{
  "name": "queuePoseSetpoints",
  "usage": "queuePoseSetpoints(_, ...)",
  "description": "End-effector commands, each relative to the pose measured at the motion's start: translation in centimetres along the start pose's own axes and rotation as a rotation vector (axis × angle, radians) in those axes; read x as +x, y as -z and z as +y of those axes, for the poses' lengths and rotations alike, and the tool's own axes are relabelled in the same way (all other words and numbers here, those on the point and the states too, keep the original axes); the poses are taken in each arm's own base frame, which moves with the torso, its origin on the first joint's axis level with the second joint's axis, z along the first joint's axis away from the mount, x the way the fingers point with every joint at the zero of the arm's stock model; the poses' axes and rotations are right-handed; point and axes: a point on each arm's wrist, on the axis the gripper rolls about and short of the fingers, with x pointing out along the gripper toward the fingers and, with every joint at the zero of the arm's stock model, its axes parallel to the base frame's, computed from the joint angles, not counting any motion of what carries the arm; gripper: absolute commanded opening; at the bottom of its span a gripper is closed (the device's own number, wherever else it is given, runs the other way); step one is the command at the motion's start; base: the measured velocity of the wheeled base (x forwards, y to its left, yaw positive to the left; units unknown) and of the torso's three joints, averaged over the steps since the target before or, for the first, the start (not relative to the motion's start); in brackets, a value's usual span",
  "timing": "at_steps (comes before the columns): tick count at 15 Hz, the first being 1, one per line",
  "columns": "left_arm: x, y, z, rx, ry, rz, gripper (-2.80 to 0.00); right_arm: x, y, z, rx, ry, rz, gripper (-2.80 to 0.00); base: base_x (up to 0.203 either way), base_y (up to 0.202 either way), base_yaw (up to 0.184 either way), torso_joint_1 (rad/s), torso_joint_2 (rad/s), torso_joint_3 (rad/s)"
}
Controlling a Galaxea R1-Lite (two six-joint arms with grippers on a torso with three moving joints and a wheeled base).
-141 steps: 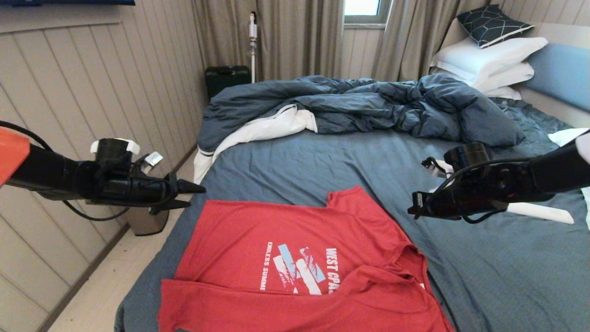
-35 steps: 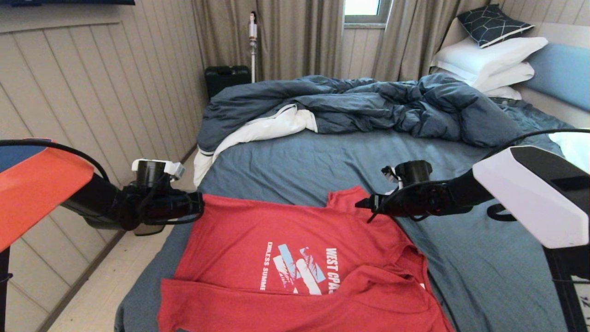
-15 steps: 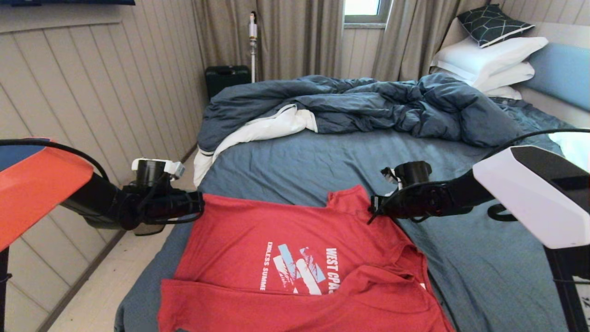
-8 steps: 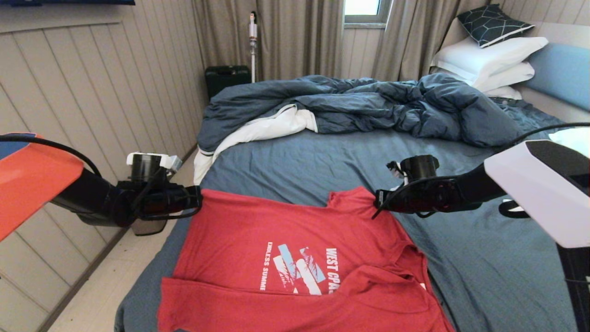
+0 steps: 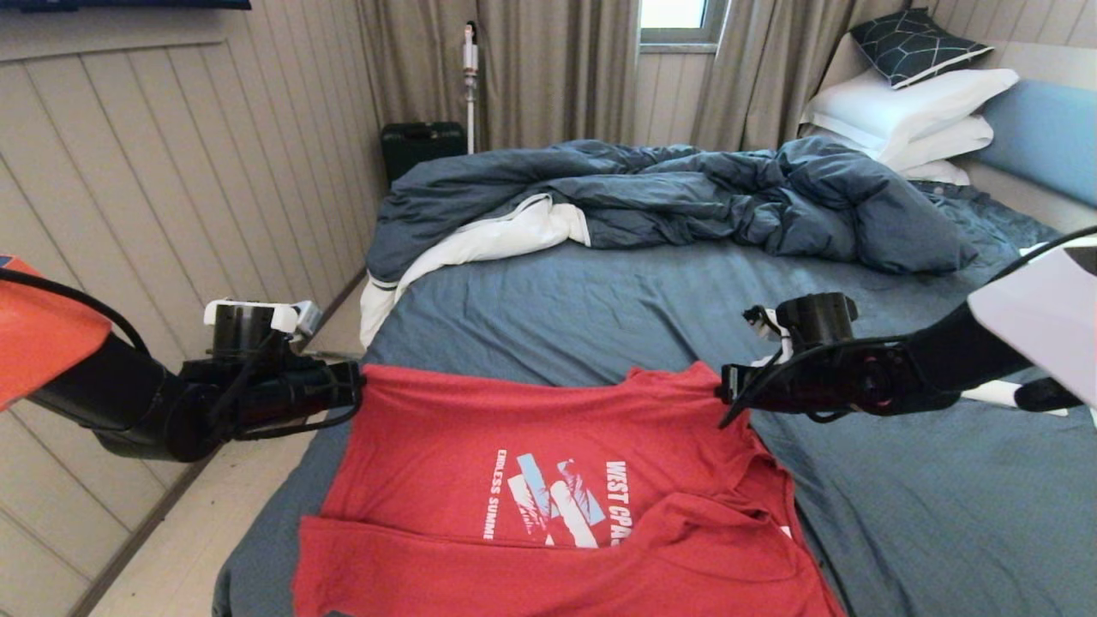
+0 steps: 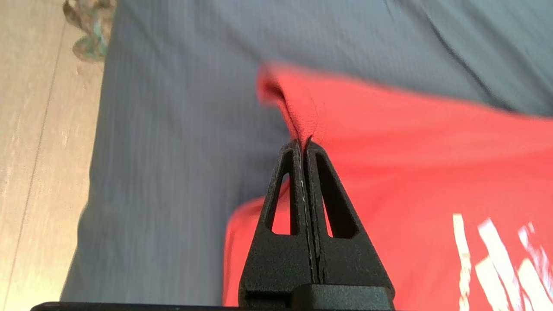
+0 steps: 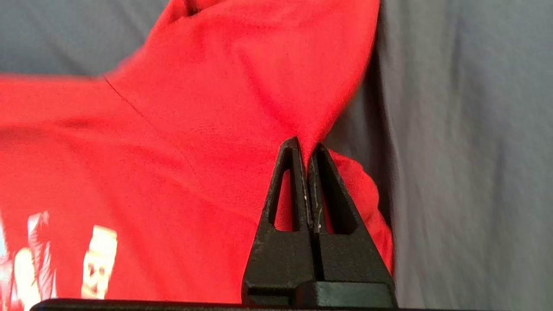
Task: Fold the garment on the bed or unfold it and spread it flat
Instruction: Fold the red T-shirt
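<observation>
One red T-shirt (image 5: 548, 480) with white lettering is lying at 6 o'clock on the bed (image 5: 600, 300), its far edge hanging raised. Two grippers are pinching it: left gripper (image 5: 358, 392) at 9 o'clock, right gripper (image 5: 722, 387) at 3 o'clock.

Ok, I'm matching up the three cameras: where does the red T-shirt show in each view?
Head view: T-shirt at lower centre on the bed, far edge lifted.
Left wrist view: T-shirt fills the right half.
Right wrist view: T-shirt fills the left and centre.
Shared landmark: the white chest print.
</observation>
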Motion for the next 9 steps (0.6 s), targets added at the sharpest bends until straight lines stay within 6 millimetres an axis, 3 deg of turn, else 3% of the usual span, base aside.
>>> queuePoseSetpoints(1, -1.5, 0.6, -0.2, -0.001, 0.002, 0.0, -2.8, -2.2, 0.4, 0.1, -0.003, -0.002, -0.028, -2.8, 0.0, 0.0, 0.0, 0.0, 0.0, 0.0)
queuePoseSetpoints(6, -4.2, 3.8, 0.2, -0.001, 0.0, 0.011, -2.8, -6.2, 2.9, -0.6, -0.021, 0.021, -0.037, -2.8, 0.0, 0.0, 0.0, 0.0, 0.0, 0.0)
queuePoseSetpoints(9, -5.3, 5.5, 0.4, -0.001, 0.005, 0.018, -2.8, -6.8, 4.6, -1.0, -0.023, 0.03, -0.022, -2.8, 0.0, 0.0, 0.0, 0.0, 0.0, 0.0)
